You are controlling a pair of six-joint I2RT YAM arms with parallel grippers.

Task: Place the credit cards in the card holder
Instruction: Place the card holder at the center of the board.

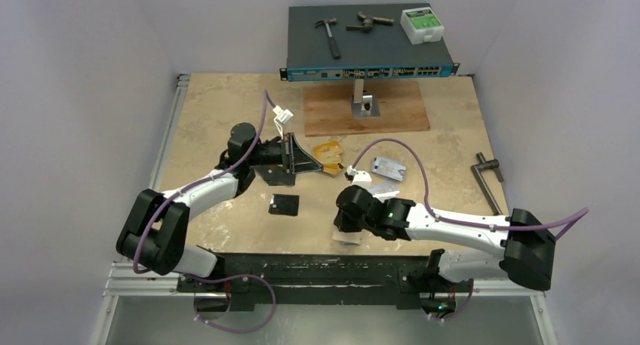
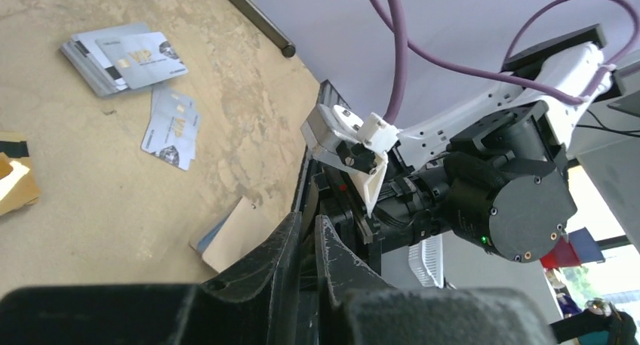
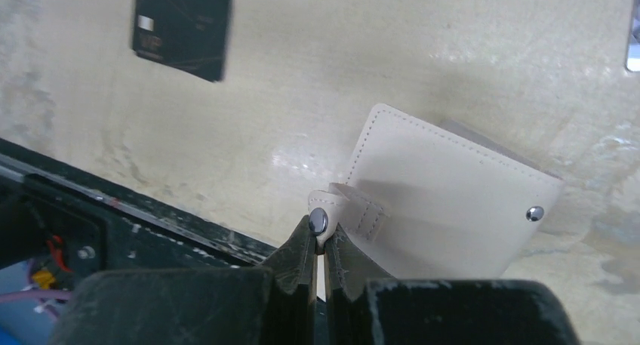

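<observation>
The pale beige card holder (image 3: 453, 201) lies folded on the table near the front edge; it also shows in the top view (image 1: 346, 240) and the left wrist view (image 2: 238, 235). My right gripper (image 3: 320, 235) is shut on its snap tab (image 3: 340, 213). Silvery cards (image 1: 389, 166) lie in a small stack right of centre, with more (image 1: 383, 190) just in front; they also show in the left wrist view (image 2: 128, 54). Orange-gold cards (image 1: 330, 151) lie at the centre. My left gripper (image 1: 318, 165) is beside them with its jaws close together and nothing visible between them.
Black cards lie under the left wrist, with a small black square piece (image 1: 284, 204) in front of them. At the back, a network switch (image 1: 370, 39) with tools on it stands on a wooden board (image 1: 366, 109). A metal handle (image 1: 489, 180) lies at the right.
</observation>
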